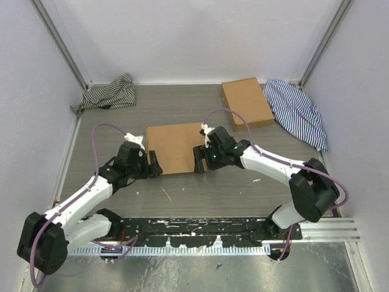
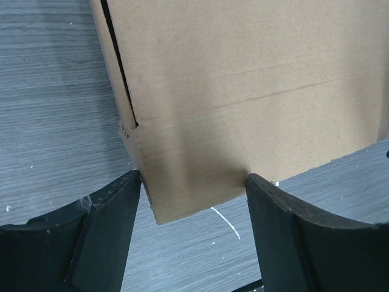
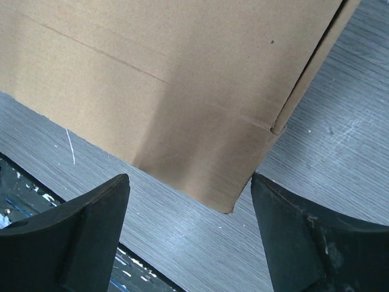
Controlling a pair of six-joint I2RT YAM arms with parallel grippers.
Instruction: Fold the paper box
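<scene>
The paper box (image 1: 176, 148) is plain brown cardboard and lies flat and closed in the middle of the table. My left gripper (image 1: 153, 163) is open at its near left corner. In the left wrist view, that corner (image 2: 182, 194) sits between the black fingers (image 2: 109, 225), and a slit runs down the box's left side. My right gripper (image 1: 200, 159) is open at the near right corner. In the right wrist view, the box (image 3: 170, 79) points its corner into the gap between the fingers (image 3: 304, 237). Neither gripper holds anything.
A smaller, squarer brown box (image 1: 246, 103) lies at the back right. A blue-striped cloth (image 1: 298, 109) lies beside it, and a dark-striped cloth (image 1: 109, 92) is in the back left corner. Walls close in on three sides. The black base rail (image 1: 200, 231) runs along the near edge.
</scene>
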